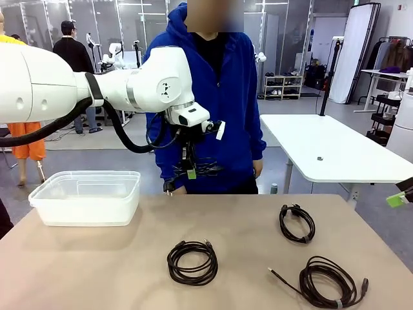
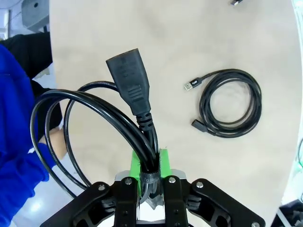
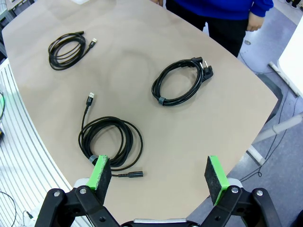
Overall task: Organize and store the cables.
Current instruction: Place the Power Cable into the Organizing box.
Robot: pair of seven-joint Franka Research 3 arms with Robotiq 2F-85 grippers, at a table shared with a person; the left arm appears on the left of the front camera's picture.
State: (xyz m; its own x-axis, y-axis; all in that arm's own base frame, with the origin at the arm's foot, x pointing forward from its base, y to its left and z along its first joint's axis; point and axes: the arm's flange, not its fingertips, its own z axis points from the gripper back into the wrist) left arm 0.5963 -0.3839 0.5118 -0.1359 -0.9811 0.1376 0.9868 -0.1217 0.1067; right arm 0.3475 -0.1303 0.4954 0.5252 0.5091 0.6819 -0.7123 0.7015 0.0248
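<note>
My left gripper [image 1: 189,163] hangs in the air above the table's far edge, in front of the person in blue. It is shut on a black cable coil [image 1: 197,170]. In the left wrist view the gripper [image 2: 150,165] pinches that thick cable [image 2: 94,101], whose socket plug points up. Three more black cable coils lie on the table: one at the front middle [image 1: 192,261], one with a plug at the right [image 1: 297,223], and a larger one at the front right [image 1: 326,282]. My right gripper [image 3: 158,172] is open and holds nothing. It is high over the table's right end, above the larger coil [image 3: 109,142].
A clear plastic bin [image 1: 87,194] stands at the table's left, with nothing visible in it. The person stands close to the far edge, hands low near the held coil. A white table [image 1: 329,148] is behind on the right.
</note>
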